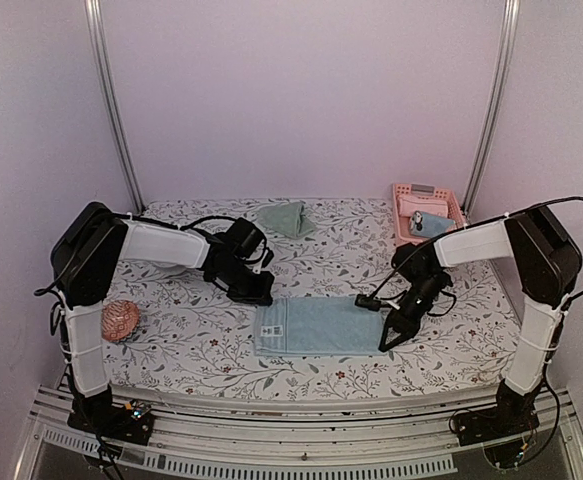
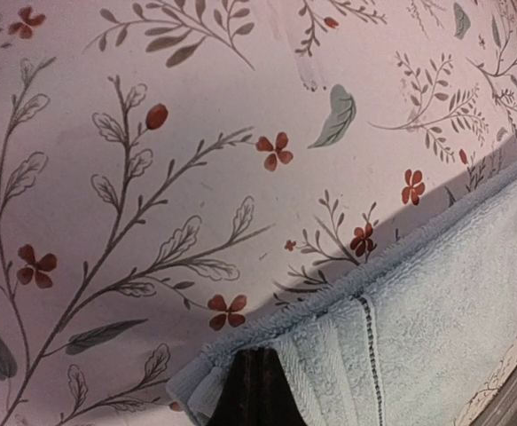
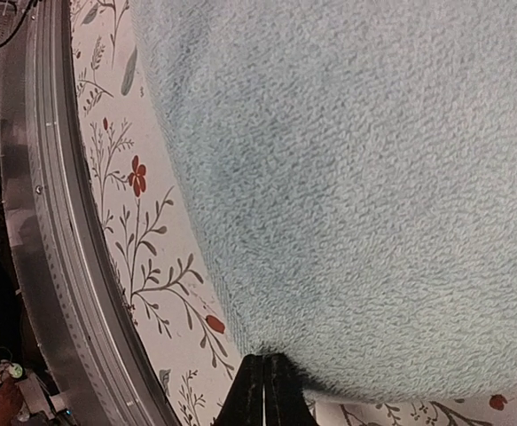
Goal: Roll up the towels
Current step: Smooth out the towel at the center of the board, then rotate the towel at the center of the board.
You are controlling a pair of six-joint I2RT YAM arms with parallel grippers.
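Note:
The light blue towel (image 1: 316,325) lies flat in the middle of the table. My left gripper (image 1: 261,297) is at its far left corner. In the left wrist view the left gripper (image 2: 258,353) is shut, pinching the folded corner edge of the light blue towel (image 2: 453,302). My right gripper (image 1: 386,340) is at the towel's near right corner. In the right wrist view the right gripper (image 3: 265,358) is shut on the edge of the light blue towel (image 3: 356,177). The sage-green towel (image 1: 286,217) lies crumpled at the back; its panda patch is hidden.
A pink slatted basket (image 1: 449,212) stands at the back right with small items inside. A pinkish round object (image 1: 121,320) lies at the left by the left arm's base. A metal rail (image 3: 54,222) runs along the table's near edge. The tablecloth is floral.

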